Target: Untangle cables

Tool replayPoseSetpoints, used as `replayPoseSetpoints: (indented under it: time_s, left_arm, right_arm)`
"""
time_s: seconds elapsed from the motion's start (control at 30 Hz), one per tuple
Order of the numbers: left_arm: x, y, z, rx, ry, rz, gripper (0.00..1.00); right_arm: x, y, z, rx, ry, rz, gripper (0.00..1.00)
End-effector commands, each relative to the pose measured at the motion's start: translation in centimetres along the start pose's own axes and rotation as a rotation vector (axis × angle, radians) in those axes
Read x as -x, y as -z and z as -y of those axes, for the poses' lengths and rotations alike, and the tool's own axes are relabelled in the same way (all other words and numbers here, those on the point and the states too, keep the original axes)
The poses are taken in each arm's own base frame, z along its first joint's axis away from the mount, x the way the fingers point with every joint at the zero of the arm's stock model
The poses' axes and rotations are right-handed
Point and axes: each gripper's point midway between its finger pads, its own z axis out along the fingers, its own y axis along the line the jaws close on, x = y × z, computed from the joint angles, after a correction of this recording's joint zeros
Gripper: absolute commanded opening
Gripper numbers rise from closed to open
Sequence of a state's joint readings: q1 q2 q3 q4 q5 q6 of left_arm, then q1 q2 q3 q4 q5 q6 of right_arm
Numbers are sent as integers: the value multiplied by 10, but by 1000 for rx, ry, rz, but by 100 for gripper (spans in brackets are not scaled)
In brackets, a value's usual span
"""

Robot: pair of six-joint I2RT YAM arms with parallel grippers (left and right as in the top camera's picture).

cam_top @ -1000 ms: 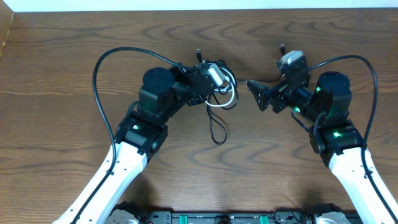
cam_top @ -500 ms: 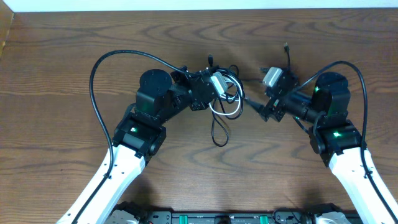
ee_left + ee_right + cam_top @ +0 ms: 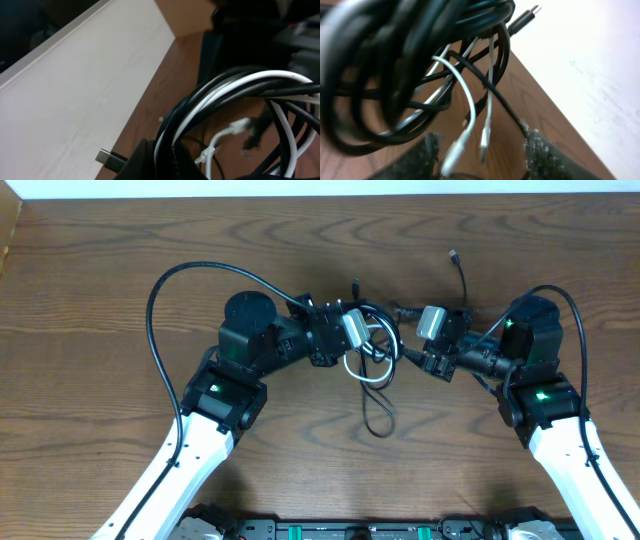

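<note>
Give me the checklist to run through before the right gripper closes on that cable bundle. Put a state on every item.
1. Left gripper clamped on the tangled bundle of thin black and white cables: ok.
2. Right gripper at the bundle with its jaws apart: ok.
3. Only one strand between the right jaws: not ok. Two white plug ends and a thin black cord lie there.
4. Hanging black loop clear of the brown wooden table: cannot tell.
</note>
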State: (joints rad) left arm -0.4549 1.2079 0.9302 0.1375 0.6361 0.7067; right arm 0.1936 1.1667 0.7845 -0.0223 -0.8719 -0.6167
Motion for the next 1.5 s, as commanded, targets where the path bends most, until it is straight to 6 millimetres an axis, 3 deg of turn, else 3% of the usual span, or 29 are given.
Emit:
replayPoseSetpoints:
  time_s: [0.0, 0.07, 0.13, 0.37, 0.57, 0.87, 1.07, 1.37, 1.47]
  left_arm:
    - [26, 6, 6, -53, -17, 89, 7]
    - [27, 6, 6, -56, -17, 91, 7]
    - [27, 6, 6, -56, -17, 91, 7]
    - [26, 6, 5, -47, -17, 85, 7]
    - [19, 5, -4, 4, -15, 48, 7]
    - [17, 5, -7, 19, -14, 35, 7]
    - [16, 5, -7, 18, -13, 34, 7]
    - [16, 5, -7, 18, -13, 34, 7]
    - [16, 5, -7, 18, -13, 34, 8]
  right_arm:
    - [9, 1, 1, 8, 29, 22, 26]
    - [9, 1, 1, 8, 29, 22, 7]
    - [9, 1, 1, 8, 27, 21, 1]
    - [-7, 2, 13, -66, -4, -59, 1]
    - [-37, 14, 51, -309, -106, -218, 1]
    - [-68, 54, 97, -599, -295, -316, 1]
    - [-96, 103, 128, -846, -519, -329, 1]
    - [-113, 134, 137, -943, -623, -335, 1]
    - [-115, 134, 136, -941, -635, -339, 6]
